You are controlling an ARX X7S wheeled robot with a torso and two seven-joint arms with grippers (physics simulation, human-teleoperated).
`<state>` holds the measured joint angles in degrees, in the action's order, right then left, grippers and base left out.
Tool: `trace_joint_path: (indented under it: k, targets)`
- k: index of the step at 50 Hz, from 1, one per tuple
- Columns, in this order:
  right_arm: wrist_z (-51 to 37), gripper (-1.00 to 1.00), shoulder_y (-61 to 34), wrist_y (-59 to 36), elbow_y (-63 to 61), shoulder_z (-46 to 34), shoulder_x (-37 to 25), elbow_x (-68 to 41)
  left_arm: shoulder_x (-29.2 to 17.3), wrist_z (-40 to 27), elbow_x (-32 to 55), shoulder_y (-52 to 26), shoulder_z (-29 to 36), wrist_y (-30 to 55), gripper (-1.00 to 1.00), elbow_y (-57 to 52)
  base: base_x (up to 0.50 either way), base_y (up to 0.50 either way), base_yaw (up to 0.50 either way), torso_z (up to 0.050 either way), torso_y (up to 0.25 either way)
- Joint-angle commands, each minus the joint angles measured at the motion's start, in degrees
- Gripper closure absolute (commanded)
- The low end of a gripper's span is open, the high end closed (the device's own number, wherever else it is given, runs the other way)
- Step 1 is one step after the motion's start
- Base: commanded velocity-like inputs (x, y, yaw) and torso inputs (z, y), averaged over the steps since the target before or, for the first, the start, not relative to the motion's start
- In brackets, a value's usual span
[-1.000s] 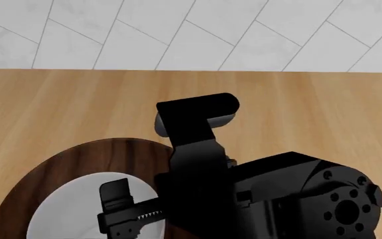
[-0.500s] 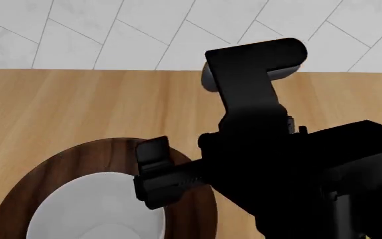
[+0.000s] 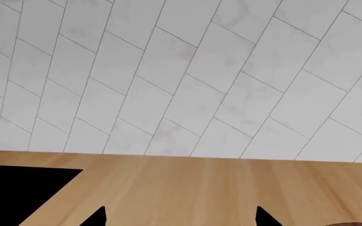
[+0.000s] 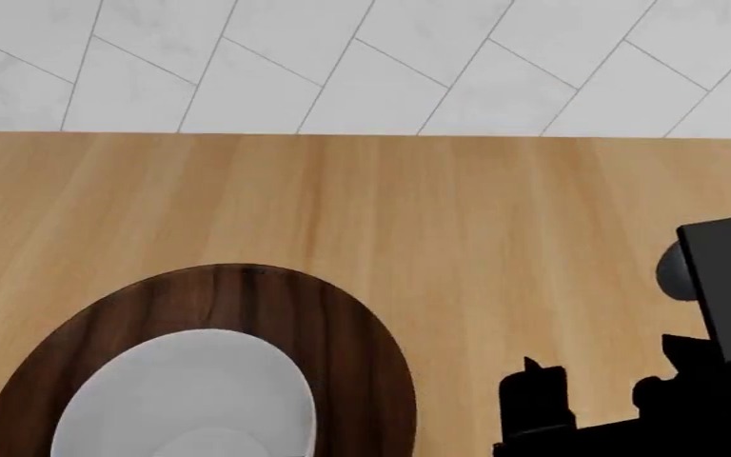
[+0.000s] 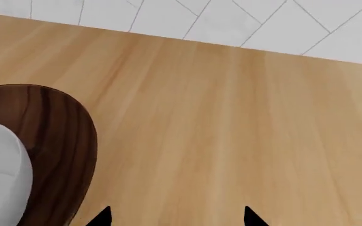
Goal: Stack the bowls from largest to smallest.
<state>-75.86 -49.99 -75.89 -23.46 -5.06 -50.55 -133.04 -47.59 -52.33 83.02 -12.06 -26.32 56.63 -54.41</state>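
We see a black arm (image 4: 721,381) at the lower right corner of the head view. It is all black and looks boxy, with flat sides and hard edges. At its top is a big flat block, and a small round grey part (image 4: 673,270) sticks out of the block's side. Lower down, a short black piece (image 4: 533,400) stands up with a little bump on top. Beside it is a small rounded black knob.

In the left wrist view we see two small black pointed tips (image 3: 99,215) of the tool. In the right wrist view we see two more black pointed tips (image 5: 102,216), shaped the same way.
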Motion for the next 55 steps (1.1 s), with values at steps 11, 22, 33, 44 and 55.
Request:
trace_joint_path:
  k: [11, 22, 33, 44, 55]
  targets:
    - [4.16, -1.00, 26.77, -3.21, -7.45, 23.46, -4.17, 2.50, 1.04, 0.77, -0.02, -0.68, -0.01, -0.57, -1.00, 0.13, 0.00, 0.00, 0.00, 0.000, 0.000]
    - [5.79, -1.00, 29.45, -6.90, -7.16, 30.77, -3.94, 7.14, 1.35, 0.98, -0.71, -1.27, 1.54, -0.67, -1.00, 0.08, 0.00, 0.00, 0.00, 0.000, 0.000]
    - [15.16, -1.00, 33.69, -13.51, -5.60, 36.96, 2.49, 21.40, 1.58, 1.61, -1.76, -0.76, 1.94, -0.90, -1.00, -0.18, 0.00, 0.00, 0.00, 0.000, 0.000]
    - [21.76, -1.00, 37.98, -11.87, -5.63, 36.35, 5.30, 27.40, 1.34, 0.91, -1.23, -1.04, 2.60, -0.96, -1.00, -0.51, 0.00, 0.00, 0.00, 0.000, 0.000]
    - [32.36, -1.00, 41.35, -10.98, -5.44, 37.58, 6.51, 40.32, 1.65, 0.68, -1.69, -1.42, 4.06, -0.82, -1.00, -0.82, 0.00, 0.00, 0.00, 0.000, 0.000]
